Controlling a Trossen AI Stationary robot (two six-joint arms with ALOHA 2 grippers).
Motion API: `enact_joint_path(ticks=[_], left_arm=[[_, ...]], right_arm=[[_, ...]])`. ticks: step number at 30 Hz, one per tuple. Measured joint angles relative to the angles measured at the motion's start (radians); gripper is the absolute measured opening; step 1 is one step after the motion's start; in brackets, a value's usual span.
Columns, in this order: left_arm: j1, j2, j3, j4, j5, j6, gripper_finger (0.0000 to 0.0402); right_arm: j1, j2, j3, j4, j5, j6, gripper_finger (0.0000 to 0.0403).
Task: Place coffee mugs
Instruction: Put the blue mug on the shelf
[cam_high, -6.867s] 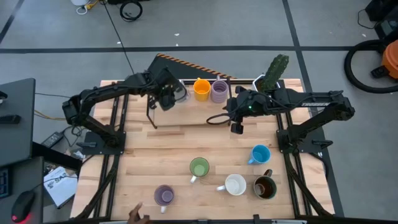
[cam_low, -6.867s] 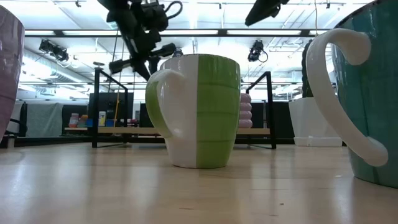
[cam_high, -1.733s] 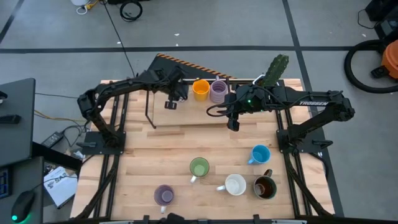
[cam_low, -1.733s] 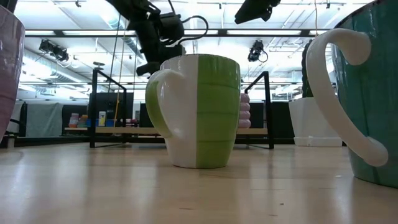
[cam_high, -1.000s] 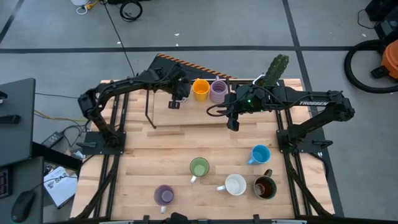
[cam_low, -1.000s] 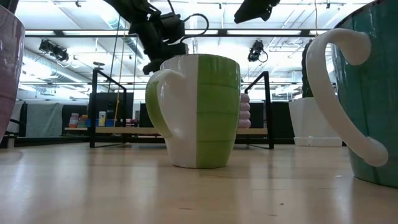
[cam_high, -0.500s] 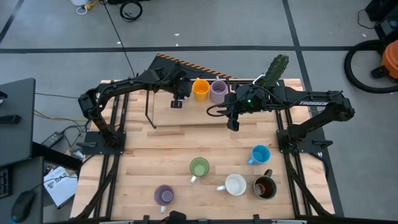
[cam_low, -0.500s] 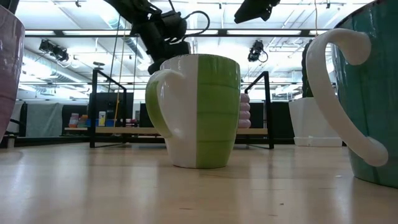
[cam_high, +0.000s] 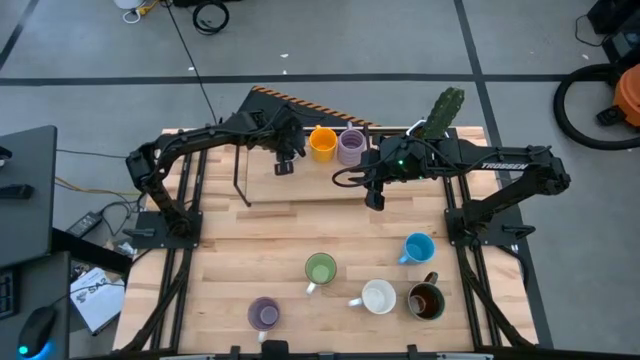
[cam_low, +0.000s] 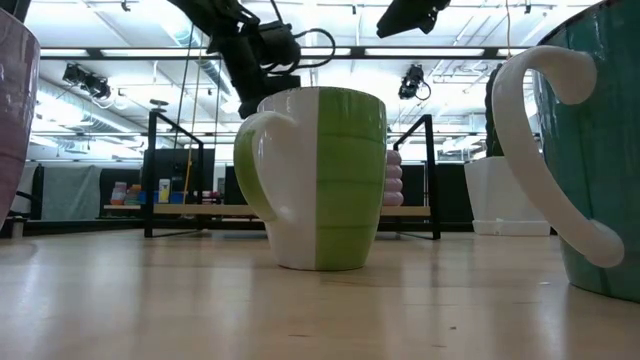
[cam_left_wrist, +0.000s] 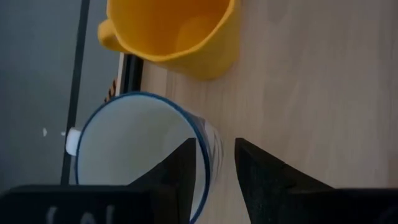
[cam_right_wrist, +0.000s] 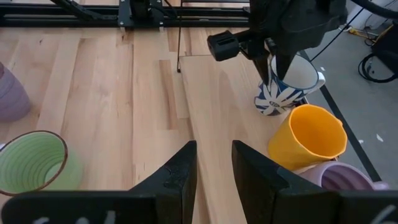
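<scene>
My left gripper is over the raised wooden shelf at the table's far side. It is part open around the wall of a white mug with a blue rim and pattern, right beside the orange mug and a lavender mug that stand on the shelf. My right gripper hangs open above the shelf's near edge with nothing between its fingers. Green, blue, white, dark brown and lavender mugs stand on their bases on the near part of the table. My left gripper is loosely around the mug's wall at the rim, one finger inside the mug and one outside. The fingers come from above, pointing down. The mug stands upright on the shelf board.
A white pot with a green cactus stands at the shelf's far right end. A thin black frame stands left of my left gripper. Bare wood lies between the shelf and the near mugs.
My left gripper has crept a little toward the table's right, closer to the orange mug, with the white and blue mug's wall now loose between its part-open fingers.
</scene>
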Motion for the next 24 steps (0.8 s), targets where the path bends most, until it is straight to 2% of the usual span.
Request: enact_joint_path(ticks=[16, 24], left_arm=[[0.006, 0.064, 0.0, 0.022, 0.0, 0.108, 0.0115], [0.007, 0.064, 0.0, 0.039, 0.082, 0.235, 0.0073]], right_arm=[[0.0, 0.0, 0.0, 0.015, 0.0, -0.009, 0.0107], [0.0, 0.0, 0.0, 0.014, 0.0, -0.01, 0.0107]])
